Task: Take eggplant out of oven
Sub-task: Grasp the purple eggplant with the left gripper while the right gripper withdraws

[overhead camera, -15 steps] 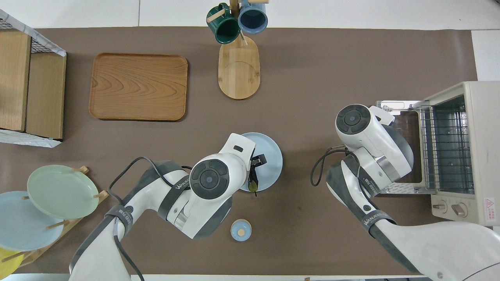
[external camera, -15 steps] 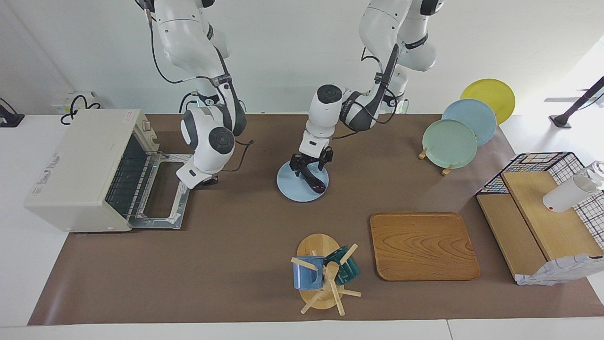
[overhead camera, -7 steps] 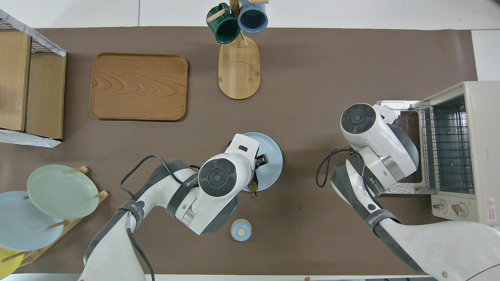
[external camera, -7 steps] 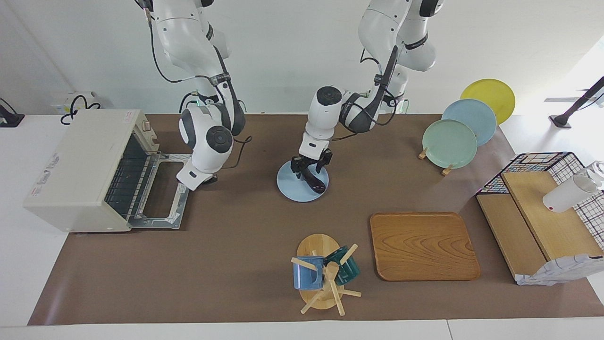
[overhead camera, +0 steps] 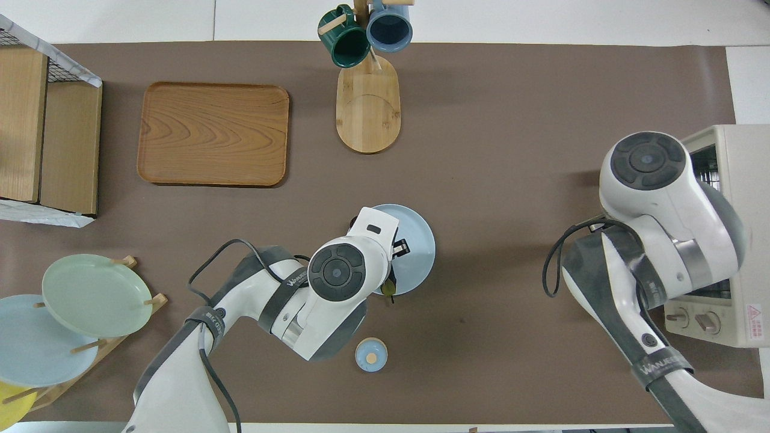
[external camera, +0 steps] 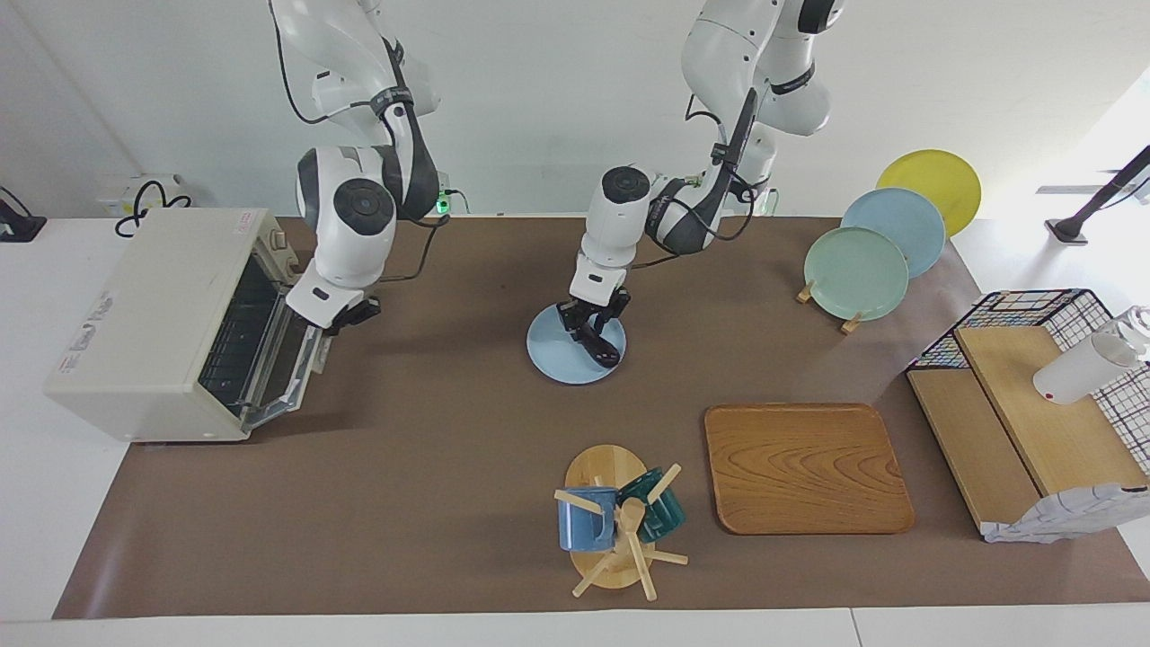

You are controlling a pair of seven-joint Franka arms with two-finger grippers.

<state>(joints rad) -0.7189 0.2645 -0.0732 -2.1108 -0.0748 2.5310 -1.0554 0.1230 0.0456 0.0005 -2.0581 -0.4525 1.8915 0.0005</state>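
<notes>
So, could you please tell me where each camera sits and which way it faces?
Facing view: high across the table, facing the robots; both arms show, left gripper at the eggplant on the blue plate, right gripper at the oven door.
Overhead view: high above the robots' end, looking forward and steeply down; arms enter from the bottom, wrists over the grippers.
Shared: oven, blue plate, wooden tray, mug rack, half a turn apart.

A wooden tray (external camera: 807,467) is lying at lower right of the facing view, with a wooden mug tree (external camera: 615,526) carrying a blue mug (external camera: 576,520) and a green mug (external camera: 663,509) sitting lower centre; three plates (external camera: 855,272) are leaning in a rack at upper right, and a light blue plate (external camera: 552,355) is lying mid-frame
</notes>
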